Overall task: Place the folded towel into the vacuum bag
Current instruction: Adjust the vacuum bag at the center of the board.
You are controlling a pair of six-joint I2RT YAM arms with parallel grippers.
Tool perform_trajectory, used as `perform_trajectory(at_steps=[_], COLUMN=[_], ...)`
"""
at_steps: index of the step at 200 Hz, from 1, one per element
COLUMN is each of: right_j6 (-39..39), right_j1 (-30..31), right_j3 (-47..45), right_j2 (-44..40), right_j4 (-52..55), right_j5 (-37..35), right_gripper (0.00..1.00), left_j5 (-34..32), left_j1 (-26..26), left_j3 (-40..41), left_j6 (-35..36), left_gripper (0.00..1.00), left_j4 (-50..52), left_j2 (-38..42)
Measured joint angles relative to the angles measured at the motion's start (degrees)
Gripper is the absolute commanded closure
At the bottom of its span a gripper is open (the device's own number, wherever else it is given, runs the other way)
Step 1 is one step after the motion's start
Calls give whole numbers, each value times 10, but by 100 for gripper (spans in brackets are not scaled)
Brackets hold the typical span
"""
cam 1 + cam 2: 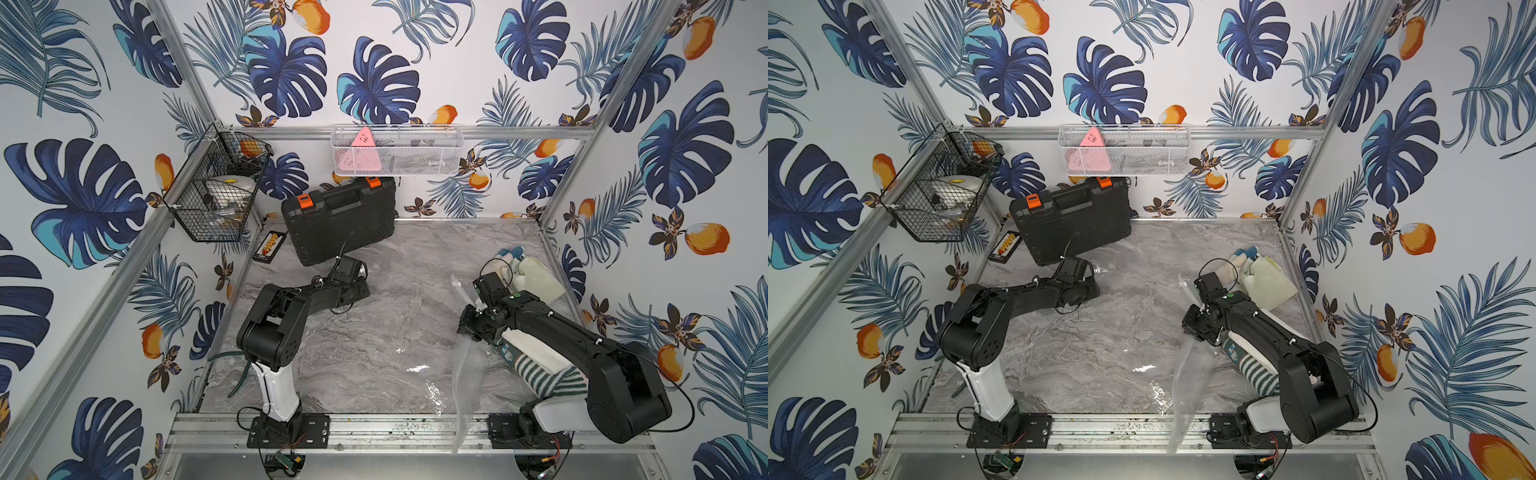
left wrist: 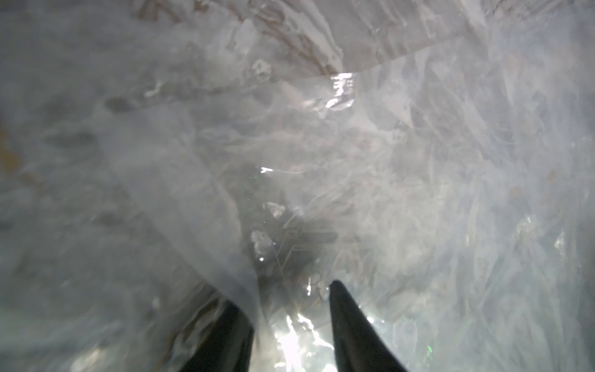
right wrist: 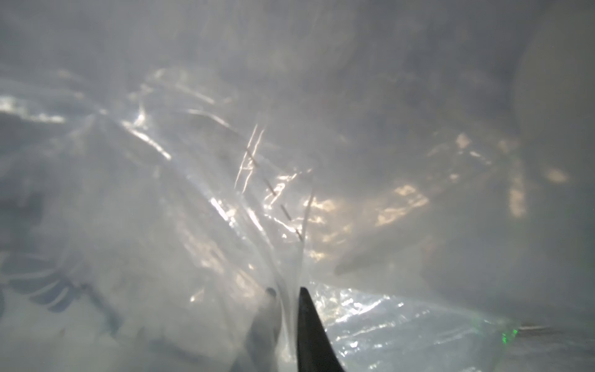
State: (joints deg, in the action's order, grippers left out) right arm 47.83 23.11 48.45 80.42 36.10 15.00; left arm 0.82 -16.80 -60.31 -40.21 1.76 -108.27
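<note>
The vacuum bag [image 1: 469, 374] [image 1: 1187, 374] is clear crinkly plastic spread over the grey table, and one end hangs over the front rail. My right gripper [image 1: 467, 324] [image 3: 286, 290] is shut, pinching a fold of the bag [image 3: 225, 193] above the table. My left gripper [image 1: 365, 282] [image 2: 283, 293] is low at the bag's far-left part. Its jaws stand apart, with film [image 2: 289, 145] draped over one finger and lying in the gap. A folded towel [image 1: 536, 365] [image 1: 1258, 370], green-and-white striped, lies under my right forearm. Whether the bag covers it I cannot tell.
A black tool case [image 1: 338, 220] leans at the back left, with a small bead tray [image 1: 269, 246] beside it. Pale yellow cloth and gloves [image 1: 536, 278] lie at the back right. A black wire basket [image 1: 216, 195] and a white mesh basket [image 1: 395, 151] hang on the walls.
</note>
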Motion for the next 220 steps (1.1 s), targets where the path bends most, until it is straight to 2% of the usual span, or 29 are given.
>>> perform_trajectory(at_steps=[32, 67, 111, 135, 172, 220], right_j6=[13, 29, 52, 60, 81, 87], right_j1=[39, 54, 87, 125, 162, 173], right_j3=[0, 7, 43, 64, 86, 139], right_j2=[26, 68, 135, 172, 220, 288], right_j4=[-15, -45, -87, -111, -143, -198], right_j5=[1, 3, 15, 25, 44, 84], right_gripper=[87, 89, 90, 90, 90, 91], left_j5=[6, 5, 2, -7, -12, -14], left_j1=[0, 4, 26, 42, 61, 84], left_j3=[-81, -140, -226, -270, -305, -327], left_j6=[29, 50, 89, 111, 142, 161], left_gripper=[69, 71, 73, 74, 74, 74], left_j4=[30, 63, 89, 112, 131, 157], left_j2=[-53, -89, -145, -171, -190, -196])
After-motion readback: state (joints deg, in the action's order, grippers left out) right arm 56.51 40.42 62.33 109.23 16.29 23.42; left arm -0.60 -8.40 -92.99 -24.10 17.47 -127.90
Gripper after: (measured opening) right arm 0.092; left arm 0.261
